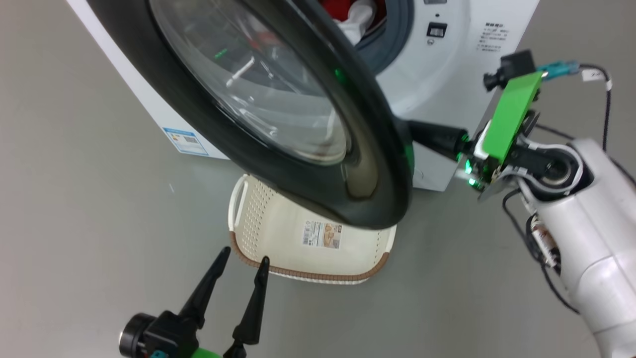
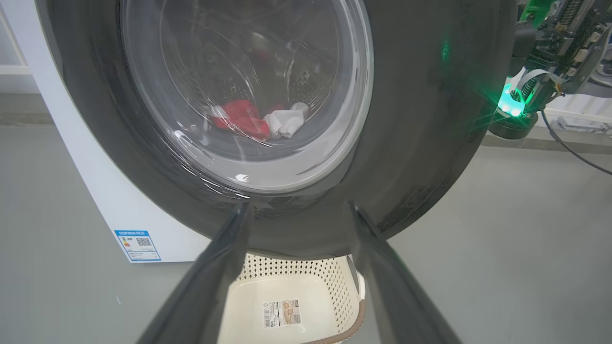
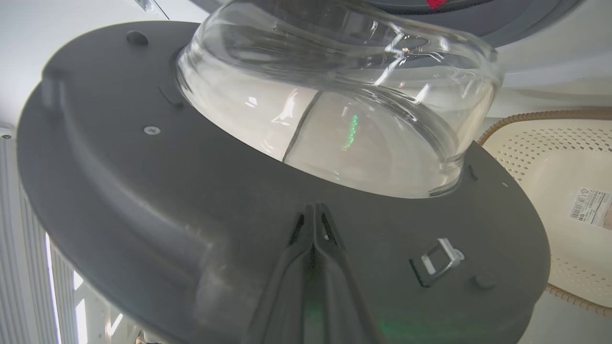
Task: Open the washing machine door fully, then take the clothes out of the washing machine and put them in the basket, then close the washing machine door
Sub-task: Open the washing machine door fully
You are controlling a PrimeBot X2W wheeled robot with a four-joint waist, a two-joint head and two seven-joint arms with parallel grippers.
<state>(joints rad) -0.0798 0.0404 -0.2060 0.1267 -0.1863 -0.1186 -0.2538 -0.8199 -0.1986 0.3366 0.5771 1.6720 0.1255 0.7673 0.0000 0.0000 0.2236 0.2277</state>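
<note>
Washing machine door (image 1: 377,164) stands swung partly open, and the right gripper (image 1: 417,133) meets it from the 3 o'clock side of the head view. The gripper's two dark fingers (image 3: 330,267) are pressed together on nothing, and their tips sit at the door's grey inner face just below the bulging glass bowl (image 3: 344,119). A small metal latch (image 3: 437,260) shows on that face at 4 o'clock from the tips. Down at 7 o'clock the left gripper (image 1: 245,255) hangs spread wide and empty, pointing at the brown rim of the basket (image 1: 308,273), near it but apart. The basket sits on the grey floor (image 1: 74,223) under the door's lower edge. Up at 12 o'clock the clothes (image 1: 343,10), red with white, lie inside the washing machine (image 1: 437,74), whose blue label (image 1: 186,141) shows at 9 o'clock.
</note>
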